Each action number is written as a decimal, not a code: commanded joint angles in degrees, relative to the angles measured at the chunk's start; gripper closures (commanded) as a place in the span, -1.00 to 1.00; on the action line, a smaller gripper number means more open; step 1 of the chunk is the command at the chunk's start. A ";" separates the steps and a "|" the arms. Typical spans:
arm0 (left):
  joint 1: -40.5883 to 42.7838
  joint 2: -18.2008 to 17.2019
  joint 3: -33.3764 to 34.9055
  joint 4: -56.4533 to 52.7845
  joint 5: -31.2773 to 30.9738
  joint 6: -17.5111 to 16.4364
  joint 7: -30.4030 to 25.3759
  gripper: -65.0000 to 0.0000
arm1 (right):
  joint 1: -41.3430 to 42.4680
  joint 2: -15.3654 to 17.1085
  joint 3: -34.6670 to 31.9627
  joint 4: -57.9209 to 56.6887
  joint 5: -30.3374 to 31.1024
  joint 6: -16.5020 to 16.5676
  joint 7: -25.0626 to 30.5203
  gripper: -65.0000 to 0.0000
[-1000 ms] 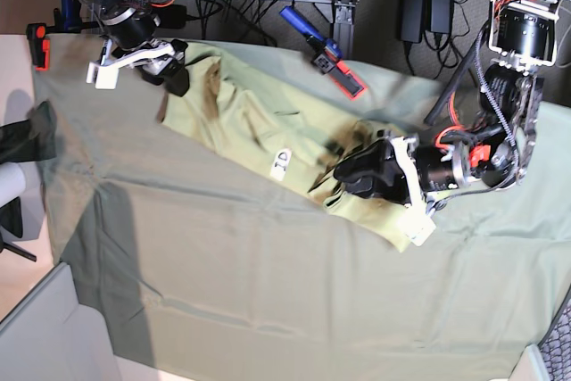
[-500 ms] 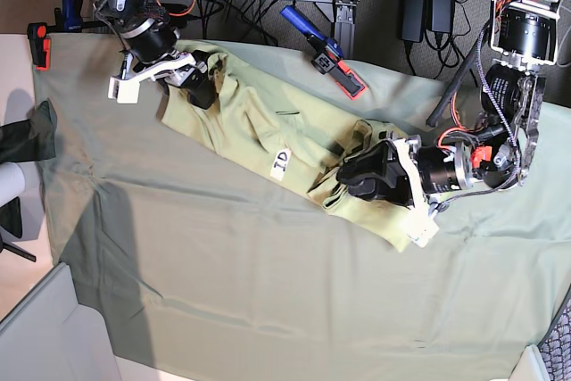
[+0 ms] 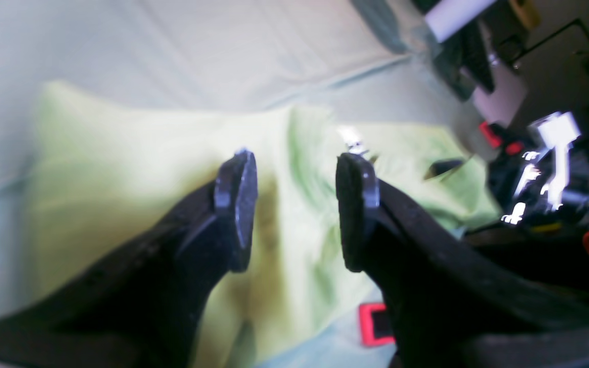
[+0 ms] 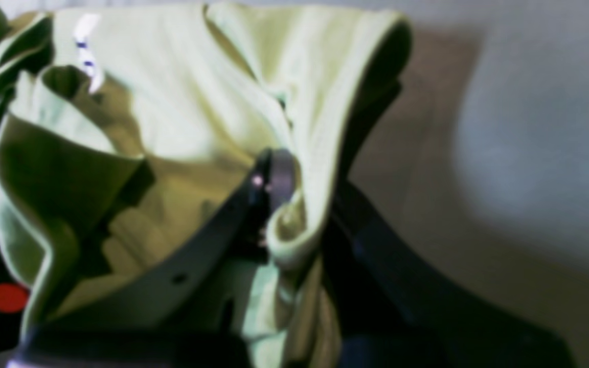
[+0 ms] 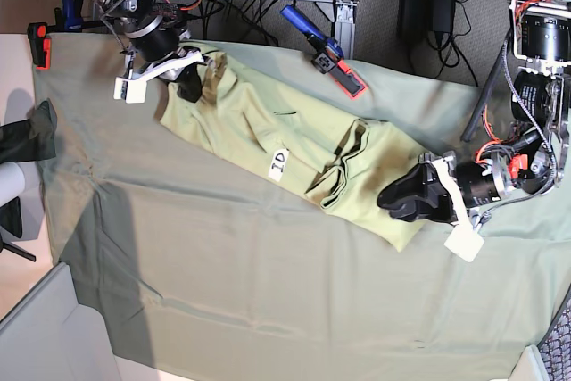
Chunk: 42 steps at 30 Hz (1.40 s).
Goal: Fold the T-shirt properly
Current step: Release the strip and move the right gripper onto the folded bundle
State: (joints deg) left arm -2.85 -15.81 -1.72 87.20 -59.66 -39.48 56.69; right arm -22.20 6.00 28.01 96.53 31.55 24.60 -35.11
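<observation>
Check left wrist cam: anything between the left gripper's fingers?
No. Left gripper is open above the T-shirt; only cloth shows behind the gap, none pinched.

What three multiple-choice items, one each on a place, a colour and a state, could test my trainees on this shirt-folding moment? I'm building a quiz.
1. Where does the white tag lie?
A. on the T-shirt's middle
B. on the bare tablecloth
C. between the left gripper's fingers

2. What colour is the clamp beyond the T-shirt's far edge?
A. all yellow
B. blue with red-orange
C. white

3. What state is the left gripper in?
A. shut on the T-shirt
B. shut on nothing
C. open, holding nothing

Answers: 1 A, the base view shows it mid-shirt. 2 B, blue handle and red-orange jaw. 3 C, the left wrist view shows its fingers apart above the cloth, while the right gripper pinches a fold.
</observation>
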 commanded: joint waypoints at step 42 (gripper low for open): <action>-0.98 -12.96 -1.31 1.05 -2.27 -0.52 -0.74 0.11 | 14.23 -14.60 -15.13 12.13 1.11 0.28 -3.69 1.00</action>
State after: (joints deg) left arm -2.72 -27.79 -2.66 87.22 -60.69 -39.51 57.04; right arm -8.67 -8.54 12.95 107.72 31.42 24.69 -40.27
